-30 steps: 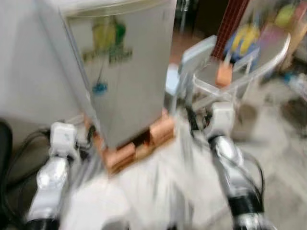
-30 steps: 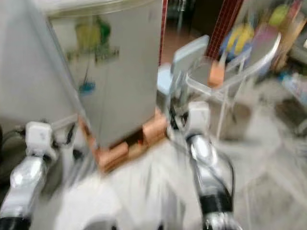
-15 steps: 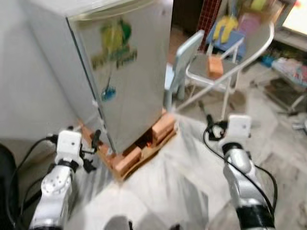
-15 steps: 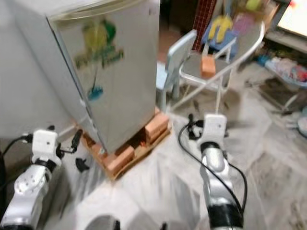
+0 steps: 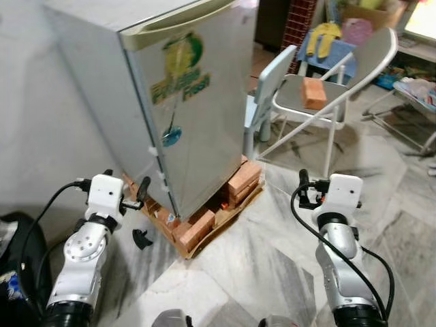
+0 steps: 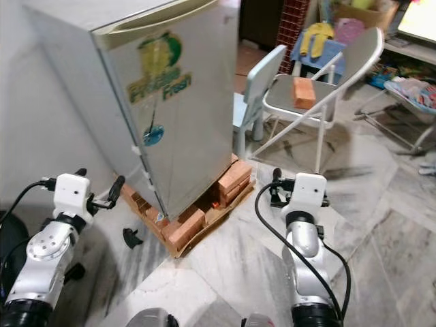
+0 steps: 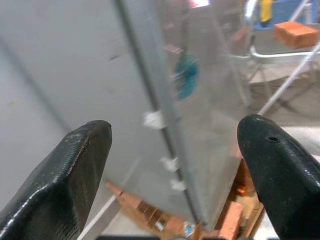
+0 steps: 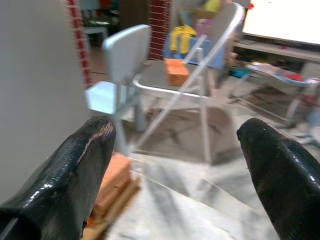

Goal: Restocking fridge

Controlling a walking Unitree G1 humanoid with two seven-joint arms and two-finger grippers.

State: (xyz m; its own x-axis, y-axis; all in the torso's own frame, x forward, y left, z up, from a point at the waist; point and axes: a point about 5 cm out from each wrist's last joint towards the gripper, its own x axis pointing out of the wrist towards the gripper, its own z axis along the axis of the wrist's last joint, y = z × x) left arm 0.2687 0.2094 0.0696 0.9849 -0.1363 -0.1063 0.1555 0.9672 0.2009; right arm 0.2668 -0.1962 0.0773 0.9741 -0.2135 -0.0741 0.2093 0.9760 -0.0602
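A small silver fridge (image 5: 194, 102) with a green and yellow "Fresh" sticker stands shut on a bed of orange bricks (image 5: 204, 221) and a board. My left gripper (image 5: 139, 204) is held low by the fridge's front left corner, open and empty. In the left wrist view its fingers (image 7: 70, 165) frame the door edge (image 7: 165, 115) with small white clips. My right gripper (image 5: 305, 189) hangs to the right of the fridge, open and empty. Its fingers (image 8: 75, 170) point towards the chairs.
A grey folding chair (image 5: 340, 75) right of the fridge carries an orange brick (image 5: 314, 92) on its seat. A pale blue plastic chair (image 5: 271, 85) stands between it and the fridge. A black bag (image 5: 17, 266) lies at my left. Clutter sits at the back right.
The camera has shifted and steadied, so the blur is gone and the fridge sits further right in the picture. Both arms stay in front, with the grippers open as before.
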